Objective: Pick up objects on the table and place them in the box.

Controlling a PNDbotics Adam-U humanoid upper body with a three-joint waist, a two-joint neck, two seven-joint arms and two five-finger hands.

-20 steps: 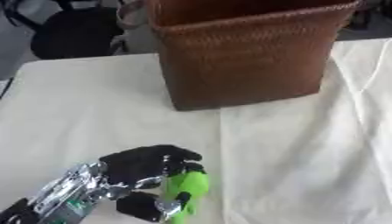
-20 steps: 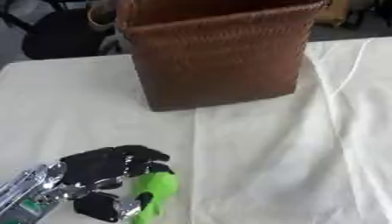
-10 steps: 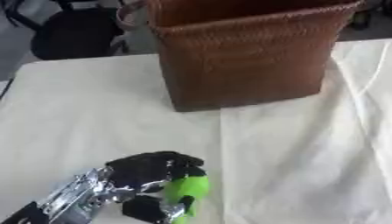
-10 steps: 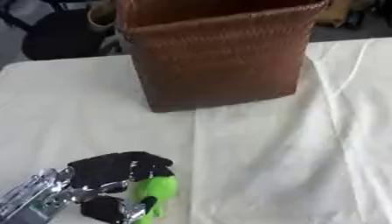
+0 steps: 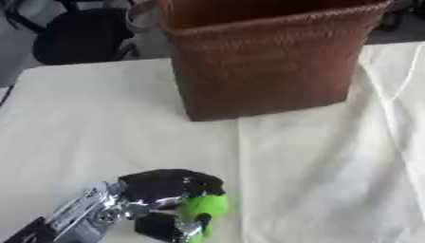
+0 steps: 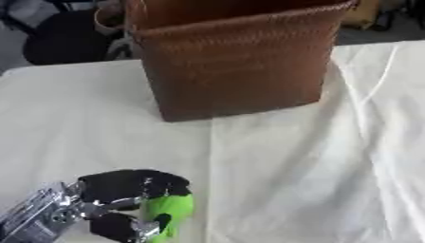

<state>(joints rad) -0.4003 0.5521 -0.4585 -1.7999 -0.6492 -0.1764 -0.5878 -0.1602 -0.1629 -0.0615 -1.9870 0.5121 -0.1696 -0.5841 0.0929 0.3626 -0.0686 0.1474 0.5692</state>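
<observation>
My left hand comes in from the lower left, black with a silver wrist, and its fingers and thumb are curled round a bright green object near the table's front edge. The object is small and rounded; part of it is hidden by the fingers. The brown woven box stands upright at the back centre of the table, its opening partly cut off by the top of both views. The hand is well short of the box, in front of it and to its left. My right hand shows in neither view.
A cream cloth covers the table, with creases running down its right side. A black chair stands beyond the far left edge of the table.
The hand with the green object has sunk lower in the picture, and the box sits at about the same height as before. The hold on the object is unchanged.
</observation>
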